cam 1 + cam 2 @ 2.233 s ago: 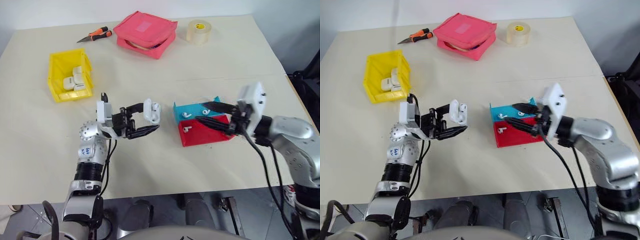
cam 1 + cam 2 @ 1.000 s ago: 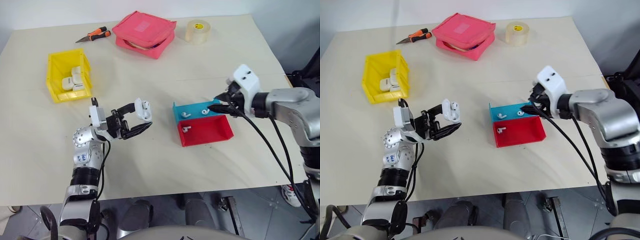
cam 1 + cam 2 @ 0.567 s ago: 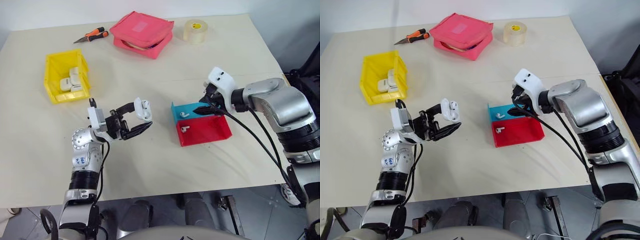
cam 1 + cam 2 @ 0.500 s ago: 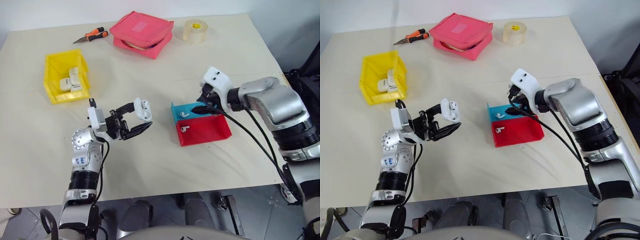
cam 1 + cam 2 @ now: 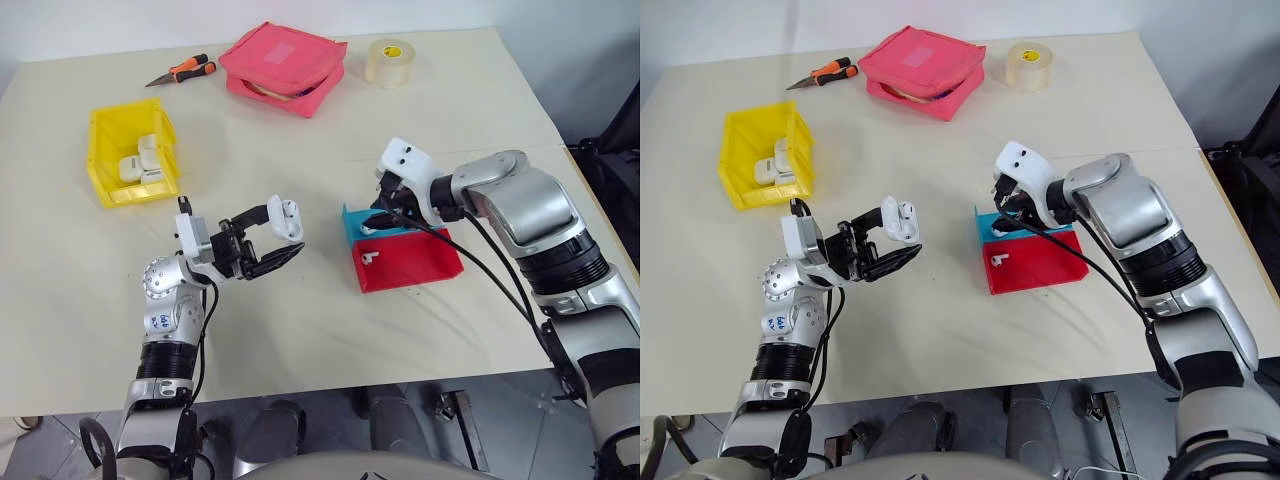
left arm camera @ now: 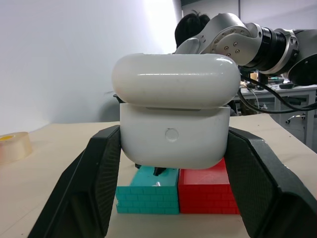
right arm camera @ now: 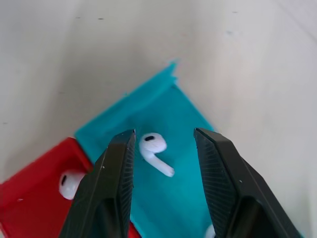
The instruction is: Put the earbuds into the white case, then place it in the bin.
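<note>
While the left gripper (image 5: 262,242), nearest the viewer, stays clamped on the white case (image 5: 286,218) and holds it raised above the table (image 5: 300,320), the step in hand is judged to be the pick-up of an earbud. Farther out, the right gripper (image 7: 163,148) points down into the blue tray (image 7: 183,188), its fingers parted and empty, with one of the earbuds (image 7: 153,151) lying between the tips (not yet touched); another earbud (image 7: 68,182) rests in the adjoining red tray (image 5: 410,262). The next move likely calls for a slight descent and a gentle pinch. Farthest, the bin (image 5: 130,150) sits well apart at the left, already holding other white cases.
</note>
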`<action>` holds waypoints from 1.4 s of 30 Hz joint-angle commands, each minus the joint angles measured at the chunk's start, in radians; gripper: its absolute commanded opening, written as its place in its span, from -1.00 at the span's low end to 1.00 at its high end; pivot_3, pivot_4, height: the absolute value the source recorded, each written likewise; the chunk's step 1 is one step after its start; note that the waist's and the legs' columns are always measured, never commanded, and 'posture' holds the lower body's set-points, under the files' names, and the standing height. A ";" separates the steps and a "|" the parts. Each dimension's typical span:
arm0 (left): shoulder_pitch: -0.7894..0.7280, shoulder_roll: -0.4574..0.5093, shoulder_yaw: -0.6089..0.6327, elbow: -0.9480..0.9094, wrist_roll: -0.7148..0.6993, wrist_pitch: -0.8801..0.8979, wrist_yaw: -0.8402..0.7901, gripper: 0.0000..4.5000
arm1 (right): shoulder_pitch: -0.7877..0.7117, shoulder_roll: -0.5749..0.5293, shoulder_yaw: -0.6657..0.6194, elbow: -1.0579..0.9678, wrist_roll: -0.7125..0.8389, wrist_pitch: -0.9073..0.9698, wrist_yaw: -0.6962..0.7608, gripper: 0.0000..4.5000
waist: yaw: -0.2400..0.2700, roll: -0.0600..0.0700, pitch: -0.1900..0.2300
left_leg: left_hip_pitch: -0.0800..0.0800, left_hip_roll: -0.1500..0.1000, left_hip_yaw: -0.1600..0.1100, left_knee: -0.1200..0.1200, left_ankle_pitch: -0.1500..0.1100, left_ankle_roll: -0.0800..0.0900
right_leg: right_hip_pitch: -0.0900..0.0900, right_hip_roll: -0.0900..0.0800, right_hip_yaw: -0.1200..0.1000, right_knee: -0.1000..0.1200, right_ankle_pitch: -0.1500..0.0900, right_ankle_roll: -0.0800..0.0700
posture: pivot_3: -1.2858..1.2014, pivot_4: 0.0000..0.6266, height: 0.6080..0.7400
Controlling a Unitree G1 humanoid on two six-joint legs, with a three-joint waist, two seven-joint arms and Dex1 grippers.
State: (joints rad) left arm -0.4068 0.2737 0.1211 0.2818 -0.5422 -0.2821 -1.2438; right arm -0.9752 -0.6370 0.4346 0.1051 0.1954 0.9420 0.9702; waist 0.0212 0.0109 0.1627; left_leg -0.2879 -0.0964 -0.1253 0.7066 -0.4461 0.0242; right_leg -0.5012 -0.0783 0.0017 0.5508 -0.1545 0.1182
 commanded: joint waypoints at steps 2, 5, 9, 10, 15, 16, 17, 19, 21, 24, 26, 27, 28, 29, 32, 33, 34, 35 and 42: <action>0.009 0.005 0.000 -0.031 -0.003 -0.008 0.006 0.23 | -0.039 0.018 0.017 0.015 -0.027 -0.003 0.025 -0.14 | -0.001 0.000 0.000 | 0.000 0.000 0.000 0.000 0.000 0.000 | 0.000 0.000 0.000 0.000 0.000 0.000 | 0.03 -0.52 1.00; 0.017 0.007 0.000 -0.040 -0.004 -0.008 0.009 0.23 | -0.042 0.026 0.030 0.026 -0.037 -0.003 0.038 -0.14 | -0.001 0.000 0.000 | 0.000 0.000 0.000 0.000 0.000 0.000 | 0.000 0.000 0.000 0.001 0.000 0.000 | 0.03 -0.52 1.00; 0.029 0.009 0.000 -0.052 -0.005 -0.008 0.016 0.23 | -0.051 0.039 0.046 0.055 -0.052 -0.011 0.053 -0.14 | -0.001 0.000 0.000 | 0.000 0.000 0.000 0.001 0.000 0.000 | 0.000 0.000 0.000 0.001 0.000 0.000 | 0.03 -0.52 1.00; 0.032 0.009 0.000 -0.056 -0.005 -0.008 0.017 0.23 | -0.053 0.043 0.048 0.062 -0.057 -0.013 0.057 -0.14 | -0.001 0.000 0.000 | 0.000 0.000 0.000 0.001 0.000 0.000 | 0.000 0.000 0.000 0.001 0.000 0.000 | 0.03 -0.52 1.00; 0.041 0.010 0.001 -0.069 -0.005 -0.006 0.026 0.23 | -0.062 0.057 0.066 0.100 -0.086 -0.036 0.075 -0.14 | -0.001 0.000 0.000 | 0.000 0.000 0.000 0.001 0.000 -0.001 | 0.000 0.000 -0.001 0.001 0.000 0.000 | 0.03 -0.52 1.00; 0.044 0.010 0.001 -0.073 -0.005 -0.006 0.027 0.23 | -0.064 0.060 0.070 0.108 -0.091 -0.042 0.077 -0.14 | -0.001 0.000 0.000 | 0.000 0.000 0.000 0.001 0.000 -0.001 | 0.000 0.000 -0.001 0.001 0.000 0.000 | 0.03 -0.52 1.00; 0.046 0.011 0.001 -0.076 -0.005 -0.005 0.029 0.23 | -0.065 0.063 0.071 0.114 -0.095 -0.046 0.079 -0.14 | -0.001 0.000 0.000 | 0.000 0.000 0.000 0.001 0.000 -0.001 | 0.000 0.000 -0.001 0.001 0.000 0.000 | 0.03 -0.52 1.00; 0.052 0.013 0.002 -0.084 -0.005 -0.004 0.034 0.23 | -0.070 0.070 0.076 0.134 -0.107 -0.055 0.087 -0.14 | -0.002 0.000 0.000 | 0.000 0.000 0.000 0.001 0.000 -0.001 | 0.000 0.000 -0.001 0.001 0.000 -0.001 | 0.03 -0.52 1.00; 0.057 0.015 0.002 -0.091 -0.006 -0.003 0.036 0.23 | -0.074 0.074 0.082 0.149 -0.120 -0.065 0.095 -0.14 | -0.002 0.000 0.000 | 0.000 0.000 0.000 0.001 0.000 -0.001 | 0.000 0.000 -0.001 0.001 0.000 -0.001 | 0.03 -0.52 1.00; 0.063 0.018 0.002 -0.098 -0.007 -0.003 0.042 0.23 | -0.081 0.077 0.092 0.165 -0.143 -0.083 0.112 -0.14 | -0.003 0.000 0.000 | 0.000 0.000 0.000 0.001 0.000 -0.001 | 0.000 0.000 -0.001 0.001 0.000 -0.001 | 0.03 -0.52 1.00; 0.065 0.020 0.002 -0.100 -0.007 -0.004 0.043 0.23 | -0.086 0.080 0.096 0.176 -0.157 -0.095 0.122 -0.14 | -0.003 0.000 0.000 | 0.000 0.000 0.000 0.001 0.000 -0.001 | -0.001 0.000 -0.001 0.001 0.000 -0.001 | 0.03 -0.52 1.00; 0.066 0.021 0.002 -0.101 -0.008 -0.004 0.043 0.23 | -0.087 0.082 0.097 0.180 -0.162 -0.098 0.126 -0.14 | -0.004 0.000 0.000 | 0.000 0.000 0.000 0.001 0.000 -0.001 | -0.001 0.000 -0.002 0.001 0.000 -0.001 | 0.03 -0.52 1.00; 0.068 0.022 0.002 -0.103 -0.008 -0.004 0.044 0.23 | -0.090 0.084 0.098 0.187 -0.169 -0.105 0.129 -0.14 | -0.004 0.000 0.000 | 0.000 0.000 0.000 0.001 -0.001 -0.001 | -0.001 0.000 -0.002 0.001 0.000 -0.001 | 0.03 -0.52 1.00; 0.069 0.022 0.001 -0.105 -0.008 -0.004 0.045 0.23 | -0.092 0.085 0.099 0.193 -0.174 -0.111 0.132 -0.14 | -0.004 0.000 0.000 | 0.000 0.000 0.000 0.001 -0.001 -0.001 | -0.001 0.000 -0.002 0.001 0.000 -0.001 | 0.03 -0.52 1.00; 0.073 0.023 0.002 -0.111 -0.007 -0.004 0.050 0.23 | -0.099 0.091 0.107 0.214 -0.195 -0.135 0.142 -0.14 | -0.006 0.000 0.000 | 0.000 0.000 0.000 0.001 -0.001 -0.001 | -0.001 0.000 -0.002 0.001 0.000 -0.001 | 0.03 -0.52 1.00; 0.074 0.023 0.002 -0.113 -0.006 -0.004 0.051 0.23 | -0.100 0.092 0.108 0.220 -0.201 -0.141 0.145 -0.14 | -0.006 0.000 0.000 | 0.000 0.000 0.000 0.001 -0.001 -0.001 | -0.001 0.000 -0.002 0.001 0.000 -0.001 | 0.03 -0.52 1.00; 0.074 0.024 0.002 -0.113 -0.006 -0.004 0.051 0.23 | -0.101 0.093 0.110 0.225 -0.207 -0.147 0.149 -0.14 | -0.007 0.000 0.000 | 0.000 0.001 0.000 0.001 -0.001 -0.001 | -0.001 0.000 -0.002 0.001 0.000 -0.001 | 0.03 -0.52 1.00; 0.074 0.025 0.002 -0.113 -0.006 -0.005 0.052 0.23 | -0.101 0.095 0.109 0.230 -0.212 -0.152 0.152 -0.14 | -0.007 0.000 0.000 | 0.000 0.001 0.000 0.001 -0.001 -0.001 | -0.001 0.000 -0.002 0.001 0.000 -0.001 | 0.03 -0.52 1.00; 0.078 0.027 0.002 -0.115 -0.007 -0.008 0.052 0.23 | -0.100 0.099 0.111 0.247 -0.242 -0.176 0.170 -0.40 | -0.008 0.000 0.000 | 0.000 0.001 0.000 0.001 -0.001 -0.001 | -0.001 0.000 -0.003 0.002 0.000 -0.001 | 0.03 -0.52 1.00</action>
State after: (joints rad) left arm -0.3379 0.2896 0.1181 0.2080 -0.5423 -0.2820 -1.1947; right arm -1.0581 -0.5397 0.5425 0.3522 -0.0226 0.7739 1.1371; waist 0.0127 0.0113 0.1625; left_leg -0.2879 -0.0957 -0.1252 0.7079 -0.4468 0.0230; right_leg -0.5017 -0.0785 -0.0016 0.5525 -0.1549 0.1167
